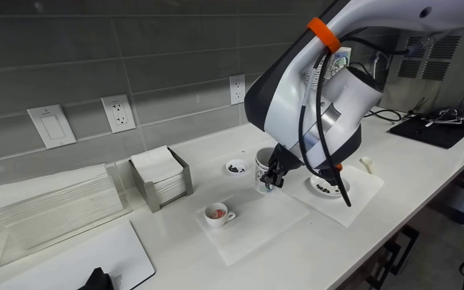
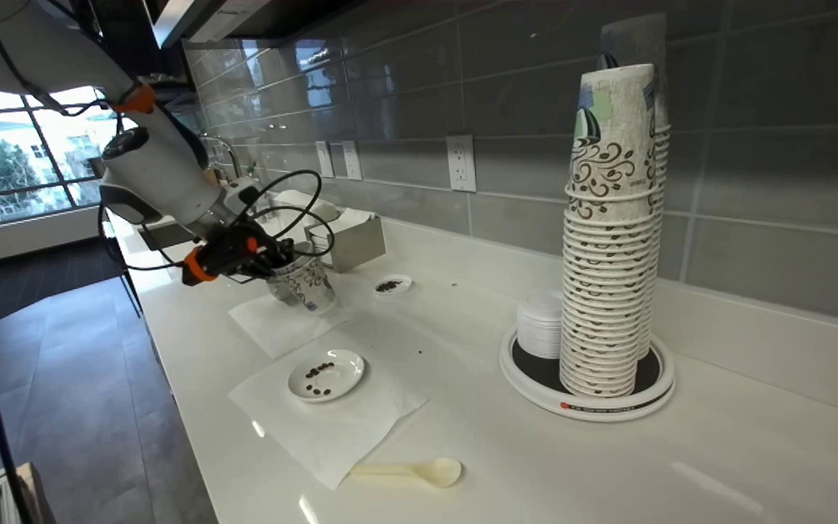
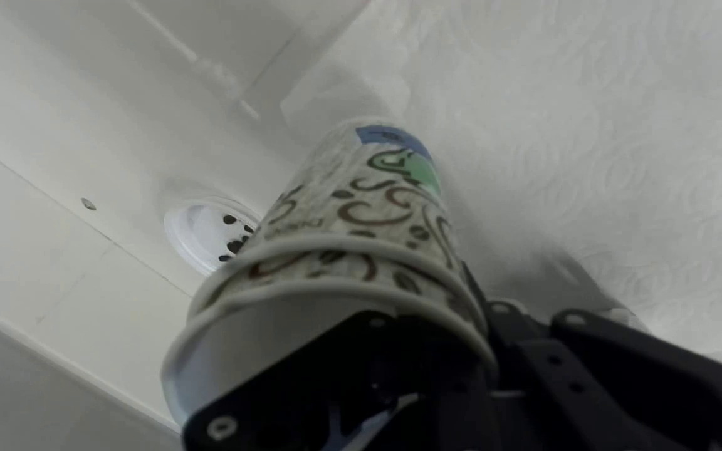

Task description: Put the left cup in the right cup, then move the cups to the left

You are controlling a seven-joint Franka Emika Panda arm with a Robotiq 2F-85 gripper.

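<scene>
Two nested paper cups (image 1: 259, 177), pinched in the claw (image 1: 272, 182)
In an exterior view they are mouth up at the back corner of the paper towel (image 1: 256, 229), long axis near vertical, partly hidden by the claw; whether the base touches is hard to say. In an exterior view their axis slants, mouth toward the claw; print on the round tray (image 2: 535, 387) is too small to read. In the wrist view the mouth faces the lens, one finger (image 3: 361, 343) inside, the claw closed on the wall; lettering on the side is unreadable.
</scene>
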